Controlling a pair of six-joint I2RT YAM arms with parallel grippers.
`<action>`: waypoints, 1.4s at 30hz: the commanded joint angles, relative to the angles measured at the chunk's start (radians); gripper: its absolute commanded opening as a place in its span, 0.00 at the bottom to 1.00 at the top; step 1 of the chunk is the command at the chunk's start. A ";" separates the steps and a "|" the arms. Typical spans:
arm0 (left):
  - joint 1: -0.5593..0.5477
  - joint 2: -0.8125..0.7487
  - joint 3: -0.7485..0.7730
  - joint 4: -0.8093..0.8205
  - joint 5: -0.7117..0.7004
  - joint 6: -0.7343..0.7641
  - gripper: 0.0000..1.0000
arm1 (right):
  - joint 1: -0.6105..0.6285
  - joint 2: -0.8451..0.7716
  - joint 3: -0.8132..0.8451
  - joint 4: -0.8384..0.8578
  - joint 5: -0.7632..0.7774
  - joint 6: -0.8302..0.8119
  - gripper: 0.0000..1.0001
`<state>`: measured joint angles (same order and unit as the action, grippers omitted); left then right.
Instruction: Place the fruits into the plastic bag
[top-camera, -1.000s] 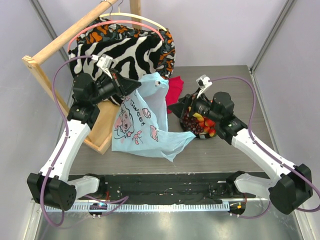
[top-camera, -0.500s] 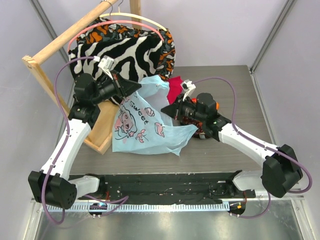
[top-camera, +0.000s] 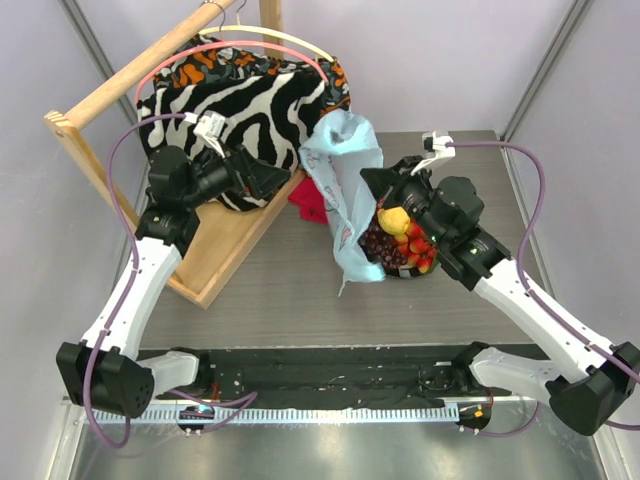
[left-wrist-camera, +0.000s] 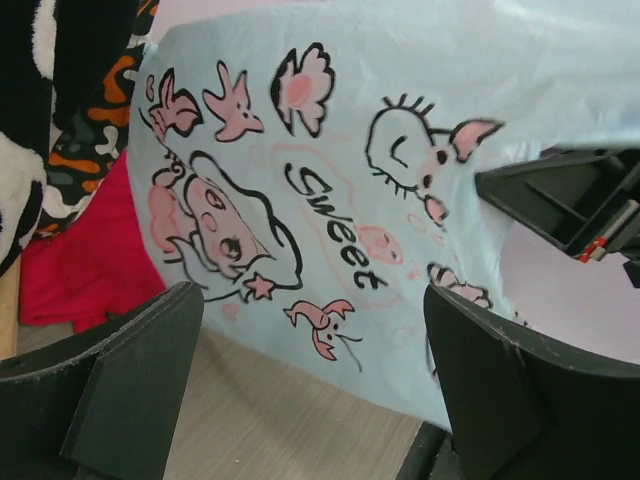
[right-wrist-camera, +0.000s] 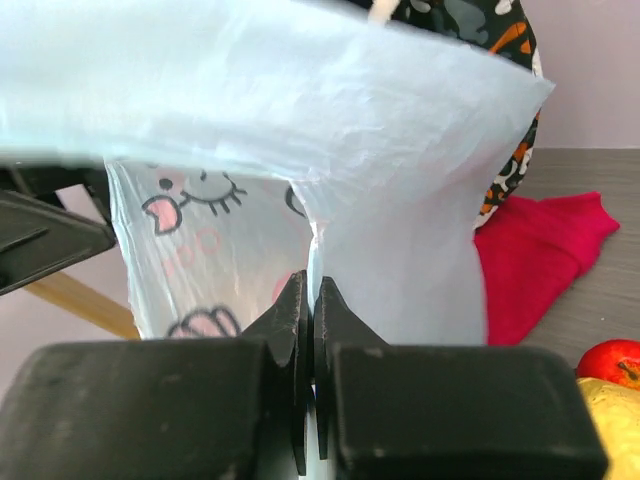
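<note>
The light-blue plastic bag (top-camera: 343, 190) hangs crumpled and lifted off the table, next to the fruits. My right gripper (top-camera: 366, 183) is shut on a fold of it; in the right wrist view the jaws (right-wrist-camera: 312, 285) pinch the thin film of the bag (right-wrist-camera: 390, 170). My left gripper (top-camera: 285, 178) stands open to the left of the bag and apart from it. In the left wrist view its printed side (left-wrist-camera: 330, 190) fills the space beyond the fingers (left-wrist-camera: 150, 370). The fruits (top-camera: 400, 245) lie heaped on a dark plate, a yellow fruit (top-camera: 393, 220) on top. A red apple (right-wrist-camera: 615, 362) shows at the right edge.
A red cloth (top-camera: 312, 203) lies on the table behind the bag. Zebra-striped fabric (top-camera: 250, 100) hangs from a wooden frame (top-camera: 215, 255) at the back left, close behind my left arm. The dark plate (top-camera: 400, 272) sits under my right wrist.
My left gripper has opened and let go of the bag. My right gripper has shut on the bag and drawn it to the right and up, off the table.
</note>
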<state>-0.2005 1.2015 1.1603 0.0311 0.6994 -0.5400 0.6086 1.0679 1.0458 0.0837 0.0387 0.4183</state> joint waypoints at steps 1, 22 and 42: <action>0.004 -0.062 0.018 0.021 0.017 -0.038 0.99 | 0.034 0.052 0.017 0.016 0.105 0.037 0.01; -0.146 0.035 -0.140 0.197 0.032 -0.210 1.00 | 0.146 0.167 0.007 0.140 0.132 0.109 0.01; -0.261 0.303 0.068 0.245 -0.069 -0.178 0.68 | 0.146 0.070 -0.069 0.096 0.168 0.040 0.01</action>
<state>-0.4561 1.4700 1.1656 0.2134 0.6544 -0.7341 0.7444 1.1713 0.9676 0.1471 0.1905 0.4900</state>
